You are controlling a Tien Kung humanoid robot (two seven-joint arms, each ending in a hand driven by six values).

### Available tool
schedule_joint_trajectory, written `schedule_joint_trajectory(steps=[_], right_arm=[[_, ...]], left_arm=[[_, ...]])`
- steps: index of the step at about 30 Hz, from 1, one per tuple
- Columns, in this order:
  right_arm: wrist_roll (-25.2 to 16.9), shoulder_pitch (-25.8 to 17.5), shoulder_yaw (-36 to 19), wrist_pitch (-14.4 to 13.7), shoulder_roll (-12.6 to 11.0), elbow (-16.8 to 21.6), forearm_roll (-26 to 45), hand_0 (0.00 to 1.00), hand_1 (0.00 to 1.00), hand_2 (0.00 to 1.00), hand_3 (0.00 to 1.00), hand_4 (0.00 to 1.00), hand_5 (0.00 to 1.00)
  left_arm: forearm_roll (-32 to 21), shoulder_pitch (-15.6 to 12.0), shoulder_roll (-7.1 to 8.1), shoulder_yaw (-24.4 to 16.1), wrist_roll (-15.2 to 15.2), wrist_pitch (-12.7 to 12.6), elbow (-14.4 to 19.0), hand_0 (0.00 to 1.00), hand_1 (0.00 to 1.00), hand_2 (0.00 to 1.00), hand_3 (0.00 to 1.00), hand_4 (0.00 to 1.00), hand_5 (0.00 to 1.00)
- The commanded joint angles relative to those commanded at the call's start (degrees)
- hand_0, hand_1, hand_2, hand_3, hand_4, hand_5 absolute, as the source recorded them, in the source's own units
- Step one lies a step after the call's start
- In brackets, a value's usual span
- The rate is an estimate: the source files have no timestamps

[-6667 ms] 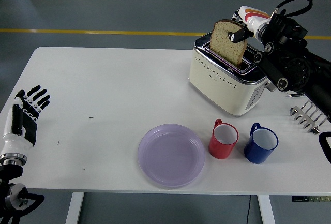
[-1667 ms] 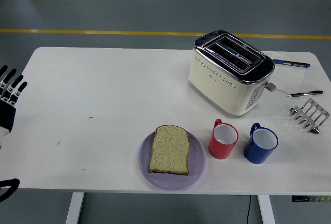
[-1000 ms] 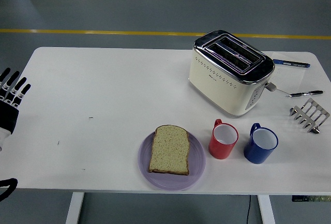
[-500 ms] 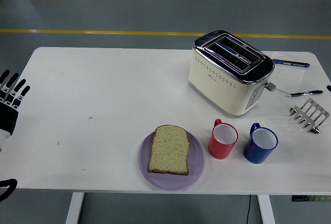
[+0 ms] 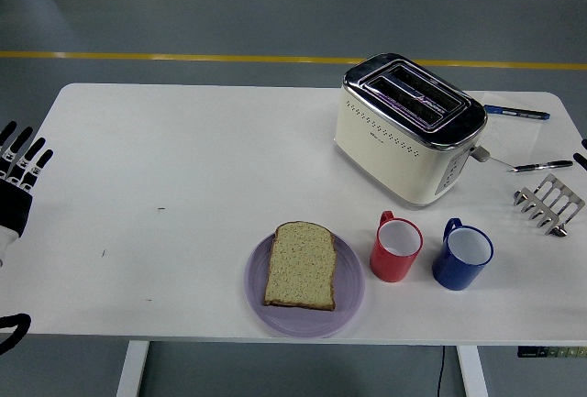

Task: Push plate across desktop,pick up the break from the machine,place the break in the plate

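Note:
A slice of brown bread [image 5: 301, 266] lies flat on the lilac plate [image 5: 347, 301] near the table's front edge, with nothing touching it. The cream toaster [image 5: 404, 140] stands at the back right, and both its slots are empty. My left hand [image 5: 16, 172] hangs at the picture's left edge, off the table's left end, with its fingers spread and nothing in them. Only a small black sliver of my right hand [image 5: 582, 157] shows at the right edge, just above the toast rack.
A red mug [image 5: 396, 248] and a blue mug [image 5: 463, 254] stand right of the plate. A metal toast rack [image 5: 548, 203] sits at the far right, with two pens [image 5: 541, 166] behind it beside the toaster.
The bread, earlier held over the toaster by my right hand, now lies on the plate. The right arm has withdrawn to the right edge; the left hand moved slightly left.

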State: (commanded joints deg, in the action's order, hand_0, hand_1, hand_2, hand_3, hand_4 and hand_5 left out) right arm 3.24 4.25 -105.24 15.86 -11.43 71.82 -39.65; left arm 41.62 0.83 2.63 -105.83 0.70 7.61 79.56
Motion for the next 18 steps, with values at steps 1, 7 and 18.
schedule_joint_trajectory(steps=[1, 7, 18], right_arm=[[0.01, 0.05, -0.04, 0.01, 0.02, -0.06, -0.02, 0.866, 0.820, 0.876, 0.855, 0.598, 0.706], [-0.10, 0.10, -0.10, -0.28, 0.06, -0.40, 0.27, 0.870, 0.822, 0.881, 0.853, 0.604, 0.713], [-0.37, 0.08, 0.15, -1.04, 0.00, -0.62, 1.24, 0.864, 0.817, 0.873, 0.846, 0.609, 0.742]], left_arm=[[0.00, 0.02, 0.00, 0.00, 0.00, -0.02, -0.01, 0.813, 0.794, 0.801, 0.766, 0.552, 0.998], [0.03, 0.07, 0.05, 0.06, 0.02, 0.01, -0.02, 0.812, 0.794, 0.801, 0.764, 0.552, 0.998], [0.11, 0.23, 0.19, 0.04, 0.20, 0.12, -0.16, 0.812, 0.793, 0.799, 0.762, 0.552, 0.998]])
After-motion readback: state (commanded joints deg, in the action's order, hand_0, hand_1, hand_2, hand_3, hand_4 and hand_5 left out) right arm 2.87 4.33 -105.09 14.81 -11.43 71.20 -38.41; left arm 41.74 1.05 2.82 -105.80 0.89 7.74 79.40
